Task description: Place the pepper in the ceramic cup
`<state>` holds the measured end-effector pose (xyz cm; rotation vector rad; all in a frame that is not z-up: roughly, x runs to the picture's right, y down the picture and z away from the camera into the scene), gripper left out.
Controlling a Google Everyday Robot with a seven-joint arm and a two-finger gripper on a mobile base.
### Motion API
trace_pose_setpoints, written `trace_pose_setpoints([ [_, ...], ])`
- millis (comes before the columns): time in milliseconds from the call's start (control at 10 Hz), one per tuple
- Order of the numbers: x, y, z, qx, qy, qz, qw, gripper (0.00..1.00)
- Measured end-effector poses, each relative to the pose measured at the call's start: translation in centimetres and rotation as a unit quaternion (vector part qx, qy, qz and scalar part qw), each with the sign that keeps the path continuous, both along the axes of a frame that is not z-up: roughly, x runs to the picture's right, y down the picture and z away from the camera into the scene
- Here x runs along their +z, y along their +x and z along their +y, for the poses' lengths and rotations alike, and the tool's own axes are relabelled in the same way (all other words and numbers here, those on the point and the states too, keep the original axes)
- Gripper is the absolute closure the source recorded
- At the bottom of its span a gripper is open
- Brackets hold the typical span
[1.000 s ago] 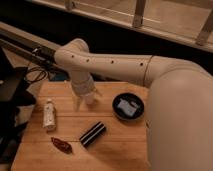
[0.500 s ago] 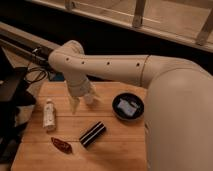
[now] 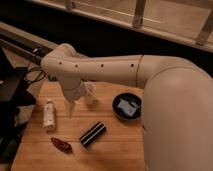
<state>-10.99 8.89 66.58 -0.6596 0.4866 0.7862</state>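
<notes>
1. Claw [image 3: 82, 98] is hanging low over the rear-left part of the wooden surface [image 3: 117, 152], near the white bottle [image 3: 48, 114]; it is open.
2. Pepper [image 3: 61, 145] is lying flat near the front-left corner, well apart from the claw, so the pickup is judged not yet begun.
3. White bottle is sitting by the left edge. The black can [image 3: 93, 134] is resting on its side toward the front edge, between the pepper and the vessel.
4. Dark round vessel [image 3: 116, 102], probably the ceramic cup, is sitting by the right edge and is holding a pale object [image 3: 128, 106] that cannot be identified.
</notes>
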Motion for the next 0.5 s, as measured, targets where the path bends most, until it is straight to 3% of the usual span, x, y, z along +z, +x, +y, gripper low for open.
trace_pose_setpoints([
  [300,0.6,-0.3,-0.3,0.019,0.017,-0.016,0.9996,0.2],
  [500,2.0,-2.8,-0.2,0.041,0.022,-0.052,0.9975,0.2],
])
